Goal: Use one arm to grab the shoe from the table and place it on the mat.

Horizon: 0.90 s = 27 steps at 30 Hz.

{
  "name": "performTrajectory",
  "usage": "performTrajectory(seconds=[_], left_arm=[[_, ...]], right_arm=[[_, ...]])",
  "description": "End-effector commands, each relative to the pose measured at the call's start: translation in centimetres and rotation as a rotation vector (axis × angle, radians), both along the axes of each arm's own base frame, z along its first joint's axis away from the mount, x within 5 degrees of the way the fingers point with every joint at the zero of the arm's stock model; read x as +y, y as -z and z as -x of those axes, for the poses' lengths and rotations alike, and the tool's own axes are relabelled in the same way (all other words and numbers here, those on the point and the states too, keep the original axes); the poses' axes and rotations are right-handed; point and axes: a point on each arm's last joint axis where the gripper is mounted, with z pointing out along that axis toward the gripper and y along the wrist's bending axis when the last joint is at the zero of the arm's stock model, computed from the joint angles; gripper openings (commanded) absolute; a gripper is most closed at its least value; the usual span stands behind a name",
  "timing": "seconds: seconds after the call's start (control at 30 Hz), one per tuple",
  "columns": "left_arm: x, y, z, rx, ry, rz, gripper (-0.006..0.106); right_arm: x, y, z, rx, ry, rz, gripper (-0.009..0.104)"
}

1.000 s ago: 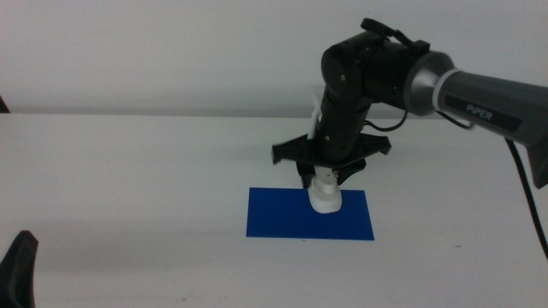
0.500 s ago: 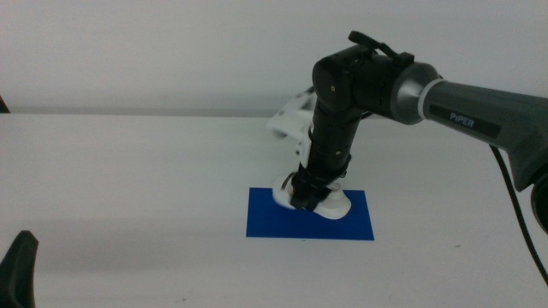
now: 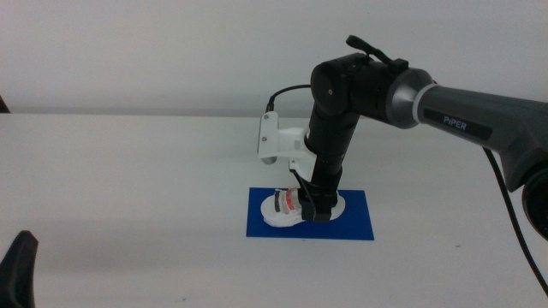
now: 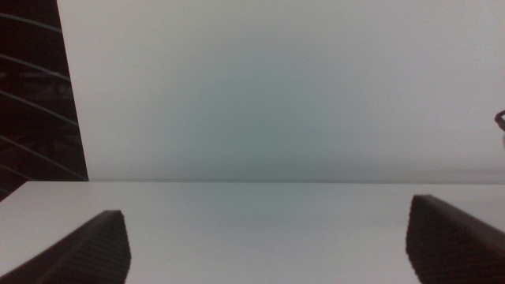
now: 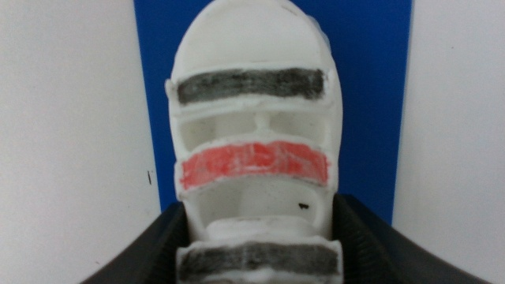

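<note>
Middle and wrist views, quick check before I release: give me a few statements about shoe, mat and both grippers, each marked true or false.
1. The shoe lies over the mat. True.
2. The right gripper has its jaws on either side of the shoe. True; the right wrist view shows a jaw against each side of its heel end.
3. The shoe's red strap sits between two grey straps. True.
4. The left gripper is shut on the shoe. False; its jaws stand wide apart with nothing between them, and it waits at the near left of the table.
5. The mat is red. False; it is dark blue.
6. The shoe is upside down. False; its straps face up.
</note>
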Motion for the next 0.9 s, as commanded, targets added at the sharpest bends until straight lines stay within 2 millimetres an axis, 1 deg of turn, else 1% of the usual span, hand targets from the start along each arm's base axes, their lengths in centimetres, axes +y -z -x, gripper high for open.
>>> performTrajectory(seconds=[0.0,0.2,0.47,0.7,0.8,0.83,0.87], left_arm=[[0.0,1.1,0.1,-0.010,0.004,0.008,0.094],[0.0,1.1,0.1,-0.010,0.004,0.008,0.094],[0.0,1.1,0.1,-0.010,0.004,0.008,0.094],[0.0,1.1,0.1,-0.010,0.004,0.008,0.094],[0.0,1.1,0.1,-0.010,0.004,0.008,0.094],[0.0,1.1,0.1,-0.010,0.004,0.008,0.094],[0.0,1.1,0.1,-0.010,0.004,0.008,0.094]], right_arm=[[-0.2,-0.4,-0.2,0.000,-0.003,-0.009,0.002],[-0.3,-0.3,-0.1,0.014,-0.001,-0.005,0.002],[-0.4,0.9,-0.6,0.015,0.046,-0.002,0.002],[-0.4,1.1,-0.9,-0.001,0.072,-0.014,0.003],[-0.4,1.1,-0.9,0.000,0.075,-0.014,0.007],[-0.4,1.1,-0.9,0.000,0.075,-0.014,0.011],[-0.4,1.1,-0.8,0.001,0.079,-0.011,0.017]])
